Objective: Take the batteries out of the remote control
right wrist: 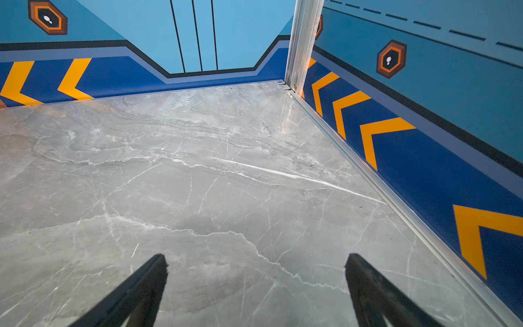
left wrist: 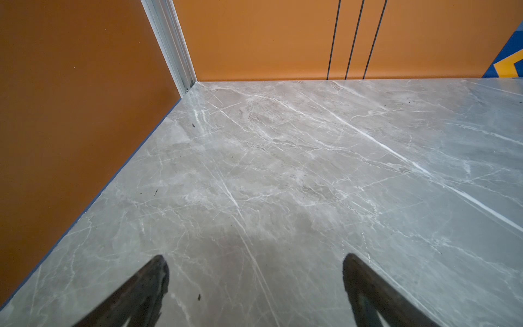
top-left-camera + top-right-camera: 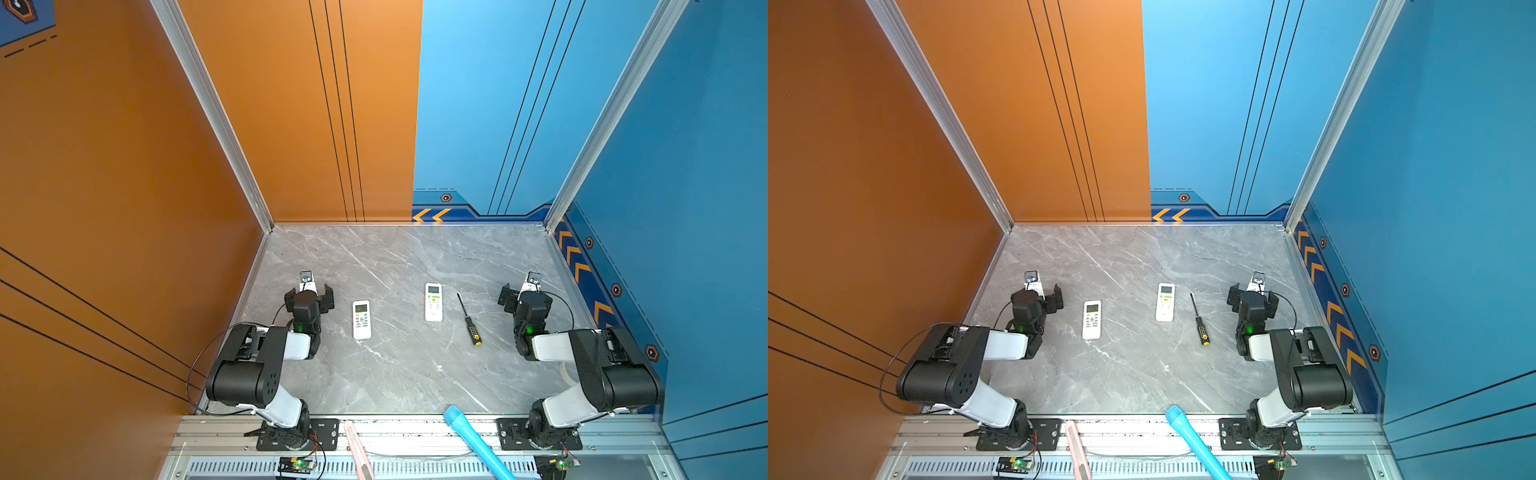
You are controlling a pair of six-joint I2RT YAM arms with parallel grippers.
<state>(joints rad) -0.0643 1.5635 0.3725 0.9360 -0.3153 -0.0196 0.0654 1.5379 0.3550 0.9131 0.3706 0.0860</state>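
Noting left remote control (image 3: 361,319) and right remote control (image 3: 433,302) lying buttons-up on counter (image 3: 395,374) between released, empty left hand (image 2: 256,259) and right hand (image 1: 256,259); batteries unseen, presumably still inside, covers underneath; screwdriver (image 3: 469,322) just beside the latter, likely for prising.

Item count: two white remote controls, the left-of-centre remote (image 3: 361,319) and the centre remote (image 3: 433,302); one screwdriver (image 3: 468,321); one blue cylinder (image 3: 473,440); one pink cutter (image 3: 357,449).

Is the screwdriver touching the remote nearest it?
Apart. Both top views show a strip of bare table between the screwdriver and that remote.
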